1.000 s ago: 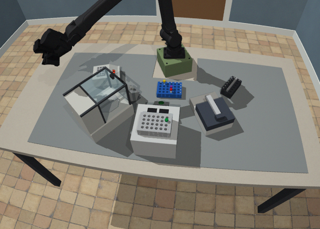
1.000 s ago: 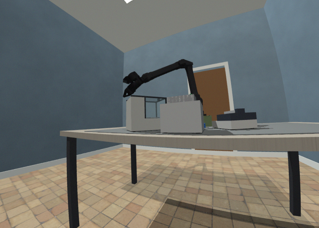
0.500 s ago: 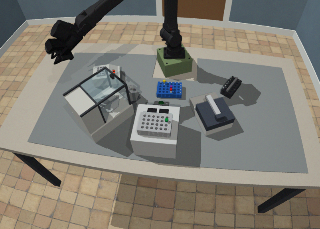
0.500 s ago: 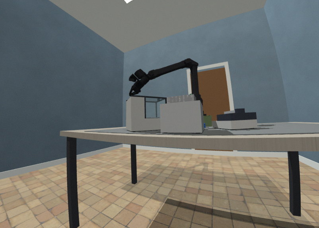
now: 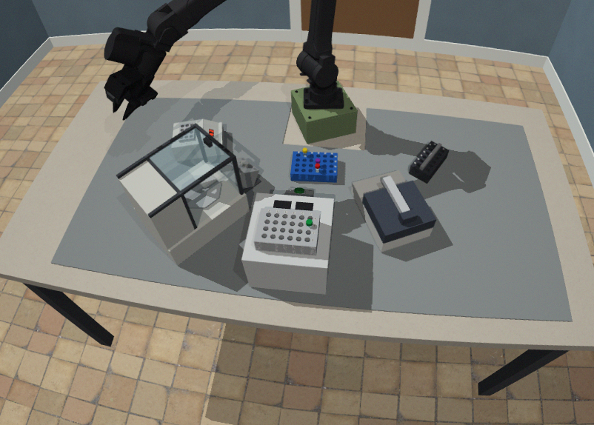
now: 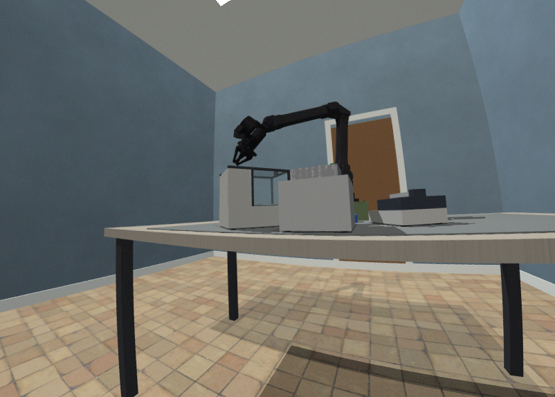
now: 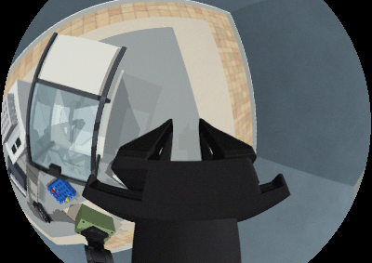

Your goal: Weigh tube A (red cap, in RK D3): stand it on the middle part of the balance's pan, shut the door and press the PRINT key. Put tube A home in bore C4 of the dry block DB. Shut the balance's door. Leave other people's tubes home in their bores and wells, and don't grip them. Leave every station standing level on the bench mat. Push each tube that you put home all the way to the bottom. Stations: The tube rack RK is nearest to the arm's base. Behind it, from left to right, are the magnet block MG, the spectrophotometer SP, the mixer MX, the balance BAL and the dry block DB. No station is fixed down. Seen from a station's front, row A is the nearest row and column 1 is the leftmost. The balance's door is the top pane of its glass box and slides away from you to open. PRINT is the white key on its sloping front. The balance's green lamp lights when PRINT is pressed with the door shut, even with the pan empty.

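Note:
Tube A (image 5: 317, 164) with its red cap stands in the blue rack RK (image 5: 314, 166), beside a purple-capped and a yellow-capped tube. The balance (image 5: 179, 192) is a glass box turned at an angle on the mat. Its top pane has a small black handle (image 5: 207, 142) at the edge towards the arm's base. The dry block DB (image 5: 196, 132) stands just behind it, partly hidden. My gripper (image 5: 124, 108) (image 6: 239, 161) hangs in the air left of the dry block, a little above the level of the balance's top. Its fingers are slightly apart and hold nothing.
The mixer MX (image 5: 287, 241) with one green-capped tube stands next to the balance. The spectrophotometer SP (image 5: 398, 212) and the black magnet block MG (image 5: 428, 160) lie further right. The arm's green base (image 5: 324, 113) is behind the rack.

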### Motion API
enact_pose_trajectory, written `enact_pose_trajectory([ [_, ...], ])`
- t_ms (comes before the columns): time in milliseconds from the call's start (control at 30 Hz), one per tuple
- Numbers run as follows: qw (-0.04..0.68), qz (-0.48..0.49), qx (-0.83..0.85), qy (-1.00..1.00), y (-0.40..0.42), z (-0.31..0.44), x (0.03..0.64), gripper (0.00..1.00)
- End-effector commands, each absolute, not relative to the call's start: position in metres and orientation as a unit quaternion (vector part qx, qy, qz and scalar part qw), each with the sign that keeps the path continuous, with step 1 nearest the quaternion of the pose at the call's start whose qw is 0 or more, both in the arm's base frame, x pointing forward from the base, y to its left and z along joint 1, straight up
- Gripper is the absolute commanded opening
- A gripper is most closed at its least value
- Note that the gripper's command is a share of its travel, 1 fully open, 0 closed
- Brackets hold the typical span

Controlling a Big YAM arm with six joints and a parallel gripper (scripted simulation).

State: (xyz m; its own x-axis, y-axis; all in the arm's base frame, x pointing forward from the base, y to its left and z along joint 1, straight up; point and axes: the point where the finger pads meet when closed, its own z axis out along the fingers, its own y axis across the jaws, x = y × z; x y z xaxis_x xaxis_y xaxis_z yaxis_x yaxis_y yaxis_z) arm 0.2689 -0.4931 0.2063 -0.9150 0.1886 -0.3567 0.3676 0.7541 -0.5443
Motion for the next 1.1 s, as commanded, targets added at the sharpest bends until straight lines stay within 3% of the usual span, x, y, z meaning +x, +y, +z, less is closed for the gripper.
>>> enact_pose_trajectory([
  [0,0.129,-0.307,0.076,0.94,-0.471,0.228,0.278,0.3],
  [1067,0.032,-0.073,-0.31,0.947,-0.328,0.219,0.314,0.3],
])
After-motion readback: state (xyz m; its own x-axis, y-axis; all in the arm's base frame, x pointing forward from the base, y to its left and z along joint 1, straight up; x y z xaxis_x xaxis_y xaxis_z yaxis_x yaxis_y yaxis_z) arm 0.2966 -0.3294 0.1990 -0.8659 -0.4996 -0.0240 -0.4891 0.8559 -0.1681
